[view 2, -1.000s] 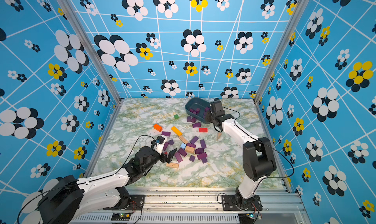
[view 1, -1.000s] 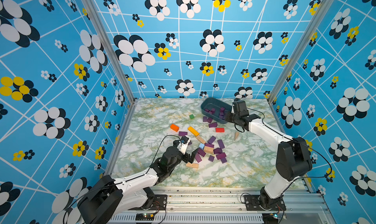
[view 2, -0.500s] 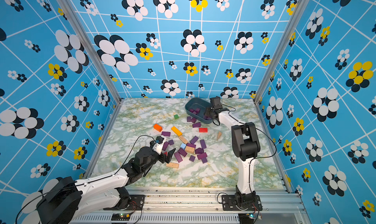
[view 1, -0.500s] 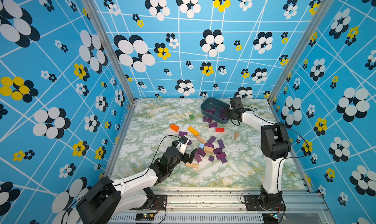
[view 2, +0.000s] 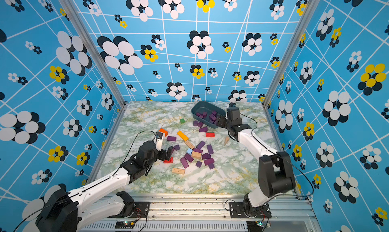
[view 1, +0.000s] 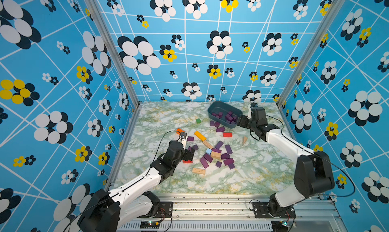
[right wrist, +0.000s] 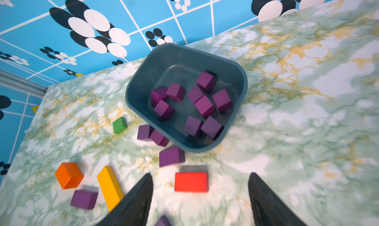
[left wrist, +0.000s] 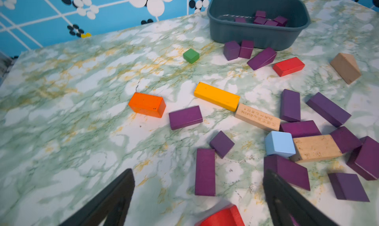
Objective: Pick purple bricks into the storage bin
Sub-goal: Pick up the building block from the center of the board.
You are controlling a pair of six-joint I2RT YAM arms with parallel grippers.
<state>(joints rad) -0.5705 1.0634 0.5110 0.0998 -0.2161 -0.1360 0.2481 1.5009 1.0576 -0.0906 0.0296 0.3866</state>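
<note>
Blue flower-print walls (view 1: 63,73) close three sides around one green-white marbled tabletop (view 1: 242,178). Bare marble runs along the near edge, down the left side and to the right of the central pile.

Storage bin (right wrist: 139,87): one, far right of centre, close to the back wall and apart from the right wall.

Left gripper (left wrist: 198,171): jaws spread wide, empty, low over the left fringe of the pile. One purple bar lies on the table in line with the gap; a red block sits beneath the wrist.

Right gripper (right wrist: 200,175): jaws parted, nothing clamped, at the bin's right end. A purple sliver shows beside one finger at the wrist picture's edge, too cropped to judge.

Purple bricks (right wrist: 205,106): nine in the bin, two touching its outer wall, one just beside it, about ten in the central pile.

Tan blocks (view 1: 198,171): four, one a wedge.
Red blocks (view 1: 227,134): two.
Yellow bar (view 1: 200,135), orange block (left wrist: 147,105), green cube (view 1: 198,120), light-blue cube (view 1: 208,151): one each.
</note>
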